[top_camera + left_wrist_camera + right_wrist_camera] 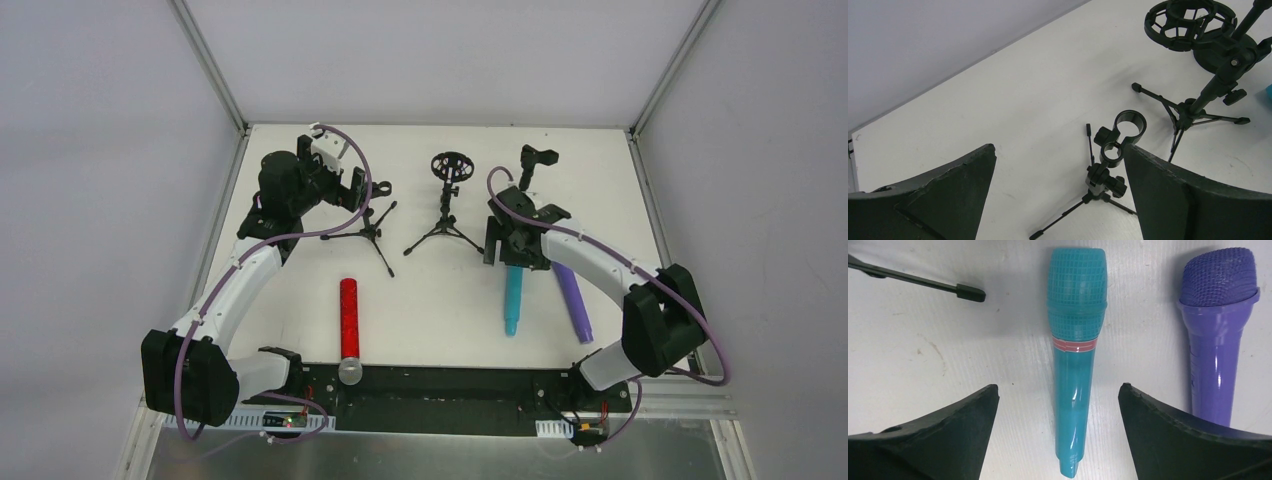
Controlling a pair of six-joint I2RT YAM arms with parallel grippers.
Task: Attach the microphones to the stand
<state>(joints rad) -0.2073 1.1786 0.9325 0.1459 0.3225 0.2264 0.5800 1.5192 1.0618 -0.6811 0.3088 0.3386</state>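
Note:
Three microphones lie on the white table. The red microphone (349, 312) points its silver head at the near edge. The cyan microphone (513, 300) (1075, 340) with a pink ring lies beside the purple microphone (572, 300) (1215, 330). My right gripper (515, 245) (1058, 386) is open above the cyan one's handle, its fingers on either side and clear of it. My left gripper (355, 190) (1059, 147) hangs open and empty over the left tripod stand (372, 232) with a ring clip (1129, 125).
A middle tripod stand (445, 225) carries a round shock mount (450, 165) (1188, 22). A third stand with a clip (535, 160) is at the back right. One tripod leg (923, 282) reaches near the cyan microphone's head. Walls enclose the table.

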